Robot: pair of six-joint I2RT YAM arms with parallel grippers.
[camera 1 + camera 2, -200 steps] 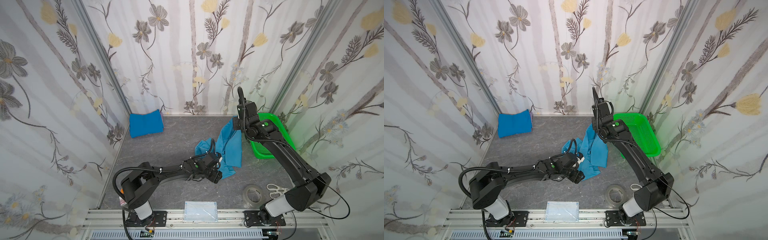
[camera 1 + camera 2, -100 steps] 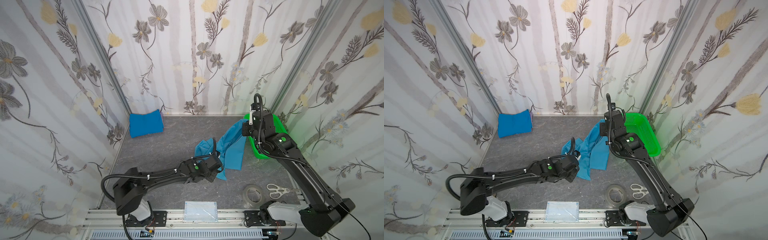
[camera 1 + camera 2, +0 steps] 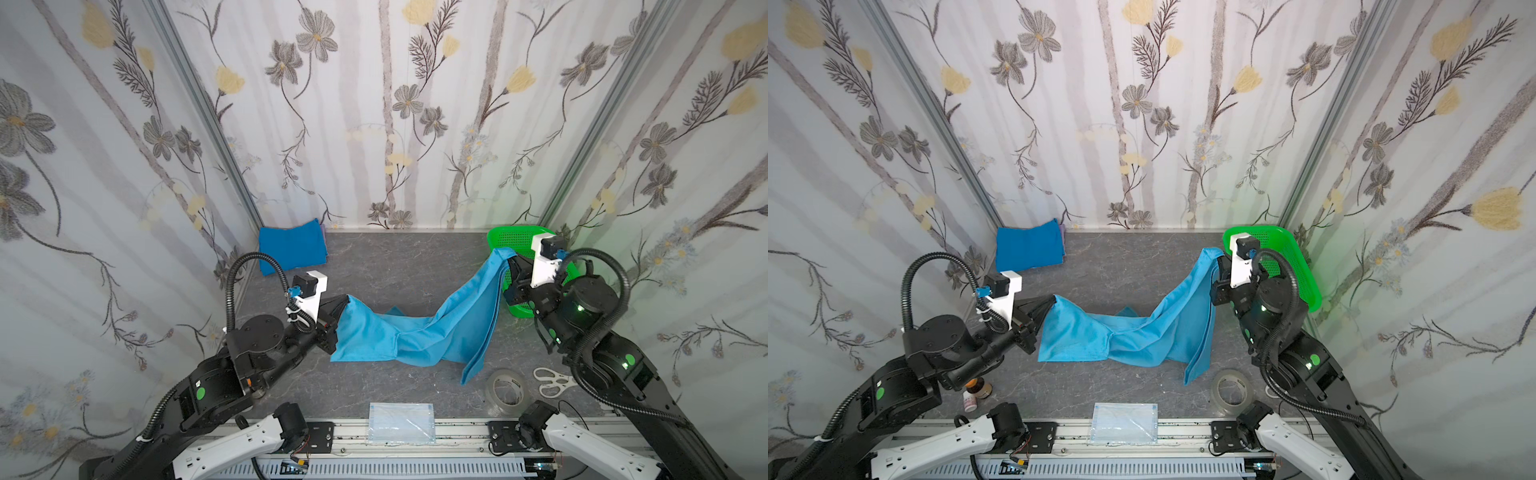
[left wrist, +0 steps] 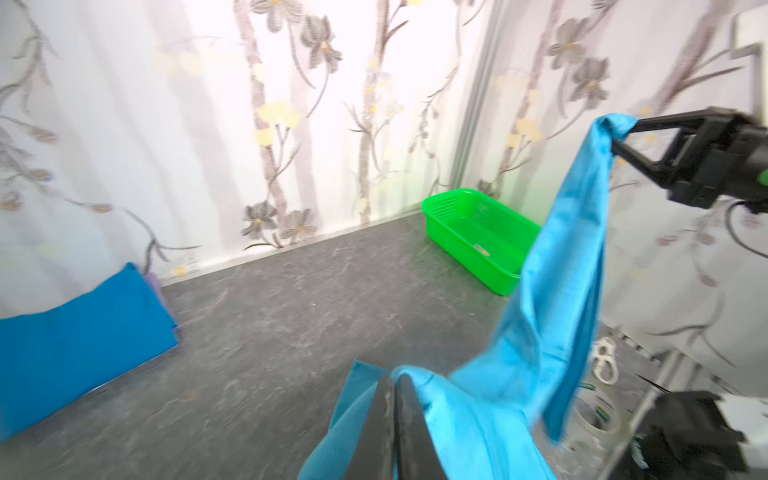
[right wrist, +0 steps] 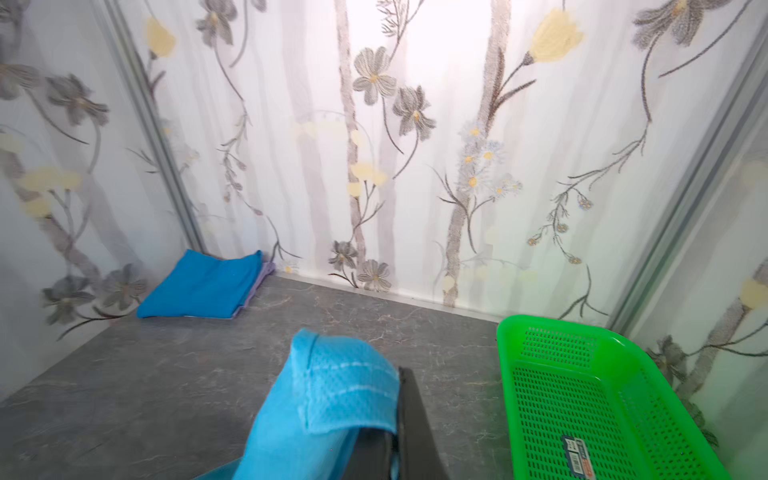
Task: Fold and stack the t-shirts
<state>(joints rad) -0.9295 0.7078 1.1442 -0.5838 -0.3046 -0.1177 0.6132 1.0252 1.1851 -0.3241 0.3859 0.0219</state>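
A teal-blue t-shirt (image 3: 415, 336) (image 3: 1142, 332) hangs stretched between my two grippers, its middle sagging onto the grey table. My left gripper (image 3: 345, 301) (image 3: 1052, 301) (image 4: 392, 376) is shut on one end of the cloth (image 4: 552, 291). My right gripper (image 3: 509, 266) (image 3: 1217, 266) (image 5: 399, 374) is shut on the other end, a hemmed edge (image 5: 332, 386), held higher in front of the basket. A royal blue t-shirt (image 3: 291, 249) (image 3: 1030, 249) (image 4: 75, 336) (image 5: 203, 286) lies folded in the back left corner.
A green perforated basket (image 3: 515, 239) (image 3: 1291, 257) (image 4: 469, 232) (image 5: 582, 395) stands at the back right. A tape roll (image 3: 505, 390) and scissors (image 3: 552, 380) lie at the front right. A mask packet (image 3: 401, 422) rests on the front rail. Small bottles (image 3: 976, 395) sit under the left arm.
My left gripper has shut on the teal-blue shirt and drawn back left and up. The right gripper moved right toward the basket. The bunched shirt is now stretched between them.
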